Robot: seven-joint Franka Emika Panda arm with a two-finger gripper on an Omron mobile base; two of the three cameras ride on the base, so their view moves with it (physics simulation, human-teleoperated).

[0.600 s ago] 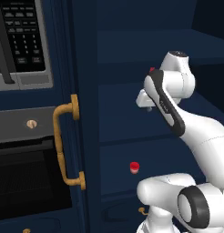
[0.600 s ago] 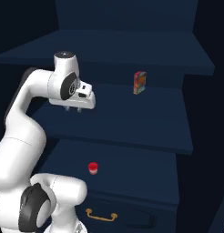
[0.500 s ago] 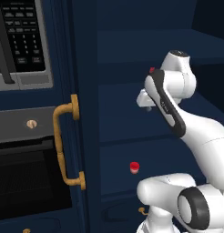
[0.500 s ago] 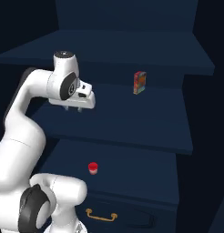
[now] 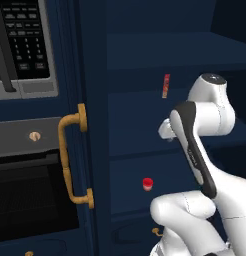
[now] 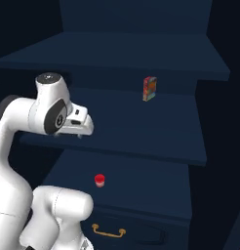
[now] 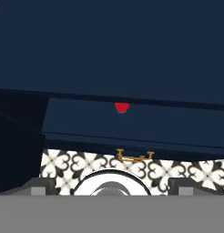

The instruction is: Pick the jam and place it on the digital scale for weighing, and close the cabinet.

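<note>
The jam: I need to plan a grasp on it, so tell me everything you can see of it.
The jam is a tiny squat jar with a red lid and a whitish-pink body. It stands upright and alone on a lower navy shelf of the open cabinet, one level below the shelf that holds the thin red-orange packet. Nothing touches it but the shelf. The open hand hovers above and apart from it.

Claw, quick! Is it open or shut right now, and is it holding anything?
Claw: open and holding nothing; the jam sits apart from it on the lower cabinet shelf.
</note>
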